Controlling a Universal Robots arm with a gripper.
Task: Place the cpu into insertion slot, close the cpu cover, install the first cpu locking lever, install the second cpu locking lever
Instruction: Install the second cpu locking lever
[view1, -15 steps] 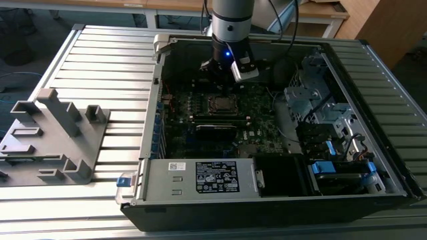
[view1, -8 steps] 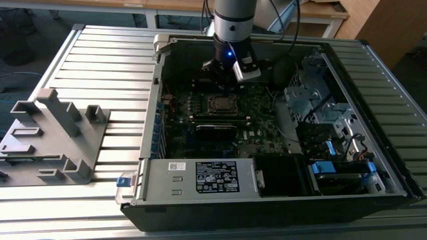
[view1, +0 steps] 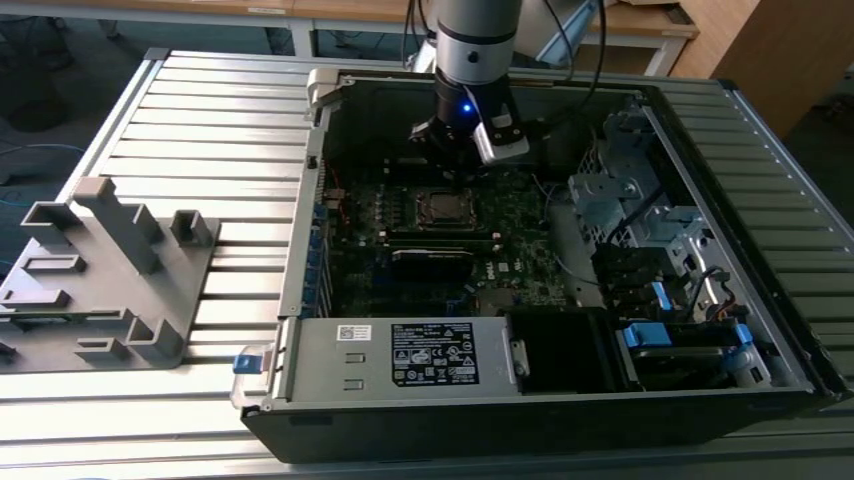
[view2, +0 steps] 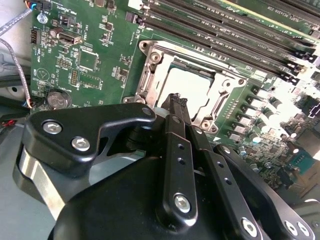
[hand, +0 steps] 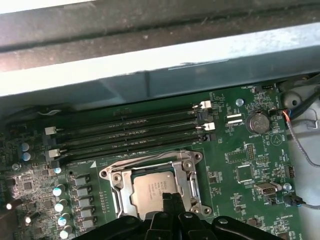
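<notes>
We see the cpu (hand: 152, 192) in its slot (hand: 116, 197), cover (hand: 184, 159) lying over it, gripper (hand: 171, 198) above the cover's edge, rack (view1: 100, 270) (outside the case (view1: 747, 240)) at the exterior view's left.

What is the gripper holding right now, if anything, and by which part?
Nothing. The gripper is shut and empty, its tips just above the cpu, which lies in the insertion slot under the cpu cover.

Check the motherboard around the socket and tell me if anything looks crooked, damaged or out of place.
Nothing stands out. The cpu lies flat and square in the insertion slot, with the cpu cover down around it. The end effector sits at the socket's edge, fingers together, holding nothing. No loose parts or damage show on the green board.
</notes>
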